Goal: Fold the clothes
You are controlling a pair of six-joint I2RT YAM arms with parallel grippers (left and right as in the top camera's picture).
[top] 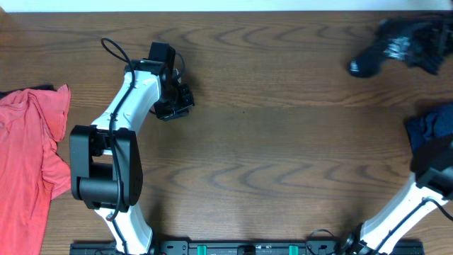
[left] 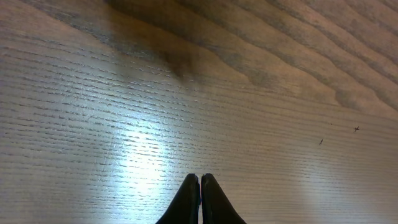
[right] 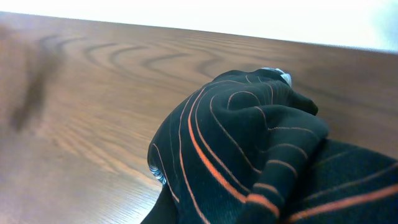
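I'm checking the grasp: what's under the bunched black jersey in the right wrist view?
Wooden table shows around the jersey; its bunched folds hide the jaws and whatever lies beneath.

Robot lab bench, not a home. Brown wood-grain laminate table (top: 283, 142) carries two white-and-black robot arms, left (top: 120, 127) and right (top: 414, 205), based at the near edge by a black mounting rail with green fittings (top: 233, 248). Practice laundry lies around: crumpled coral-red shirt (top: 28, 142), bunched black jersey with thin orange lines (right: 249, 143).
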